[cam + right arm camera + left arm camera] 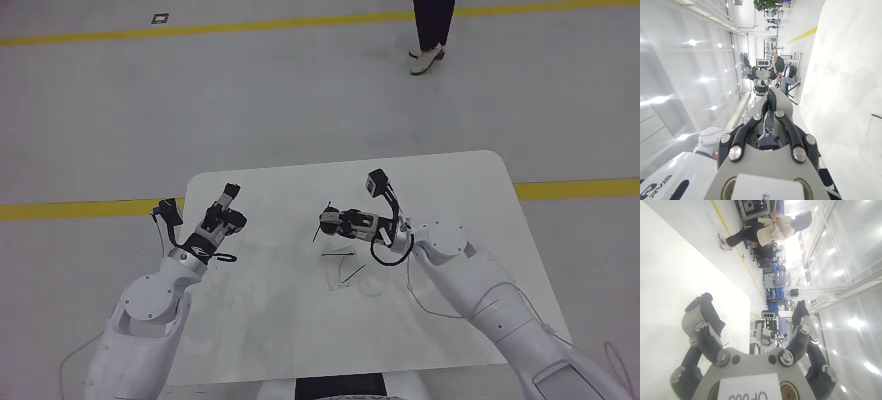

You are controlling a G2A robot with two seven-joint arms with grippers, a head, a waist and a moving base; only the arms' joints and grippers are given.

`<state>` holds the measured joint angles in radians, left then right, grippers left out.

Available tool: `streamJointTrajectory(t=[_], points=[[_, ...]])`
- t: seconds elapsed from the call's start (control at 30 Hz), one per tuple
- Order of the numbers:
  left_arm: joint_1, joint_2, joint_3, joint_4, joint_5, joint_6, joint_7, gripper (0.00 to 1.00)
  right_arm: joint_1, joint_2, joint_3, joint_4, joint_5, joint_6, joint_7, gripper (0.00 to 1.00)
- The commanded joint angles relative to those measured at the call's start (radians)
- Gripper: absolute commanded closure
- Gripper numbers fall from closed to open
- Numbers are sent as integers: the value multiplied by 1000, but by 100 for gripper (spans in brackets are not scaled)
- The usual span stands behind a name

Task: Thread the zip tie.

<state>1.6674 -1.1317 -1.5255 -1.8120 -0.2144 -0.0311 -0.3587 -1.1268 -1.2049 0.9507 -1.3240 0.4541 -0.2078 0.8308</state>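
A: Zip tie (pixel 316 230) first: where is it?

B: In the middle of the top view. It is a thin dark strip hanging off the tip of the right gripper (pixel 326 217), above the white table (pixel 450 190). In its own wrist view the gripper's linkage bars sit drawn together, so I take it as clamped on that strip. The contact itself is too small to see.

A: And the other arm?

B: The left gripper (pixel 753 300) is at centre-left of the top view, well apart from the strip. Its fingers (pixel 707 306) are spread wide with nothing between them.

A: What could go wrong from here?

B: My guess is that the strip, thin and held near one end, can swivel or slide in the pads once its free end is touched. If the left gripper closes off-centre, it may knock the strip aside rather than catch it. The tail and the slot in the head are also tiny, so with a slight tilt the tail passes beside the slot or buckles. A dropped tie would land by the spare ties (pixel 345 256) just below centre, near a clear bag (pixel 352 280), and be hard to single out.

A: Any writing?

B: A white label (pixel 747 386) on the left wrist plate carries dark characters cut off at the frame edge. A like label (pixel 768 186) sits on the right plate, and there is lettering (pixel 660 184) on an arm shell. I leave all of it unread.
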Motion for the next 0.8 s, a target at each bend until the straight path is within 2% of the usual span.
streamJointTrajectory(t=[0.0,0.1,0.77], points=[[0,0,0,0,0,0,0,0,14,-3,-4,7,-6,8,-13,100],[0,0,0,0,0,0,0,0,45,-12,-18,34,-13,13,-22,100],[0,0,0,0,0,0,0,0,45,-12,-18,34,-13,13,-22,100]])
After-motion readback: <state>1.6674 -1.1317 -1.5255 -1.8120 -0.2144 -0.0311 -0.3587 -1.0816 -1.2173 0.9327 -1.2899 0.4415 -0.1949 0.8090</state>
